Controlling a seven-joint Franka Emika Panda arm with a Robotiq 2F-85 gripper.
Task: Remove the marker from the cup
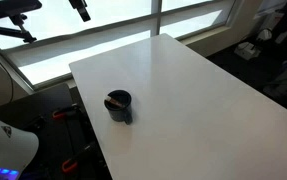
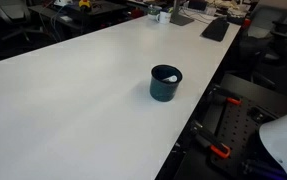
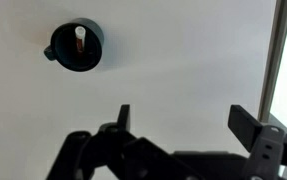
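A small dark cup (image 1: 119,106) (image 2: 165,84) stands upright on the white table (image 1: 203,110) (image 2: 73,90), near one long edge. In the wrist view the cup (image 3: 76,47) sits at the upper left, with a short reddish-brown marker (image 3: 78,40) standing inside it. The marker's tip (image 1: 113,101) shows at the cup's rim in an exterior view. My gripper (image 3: 186,122) hangs well above the table, away from the cup, and is open. One finger (image 3: 123,116) is at left and another finger (image 3: 251,128) at right, with bare table between them.
The table's edge (image 3: 279,60) runs down the right of the wrist view. A window (image 1: 93,30) lies beyond the table. A keyboard (image 2: 215,28) and desk clutter sit at the far end. Red clamps (image 2: 219,152) and the robot's white base (image 2: 283,140) stand below the near edge.
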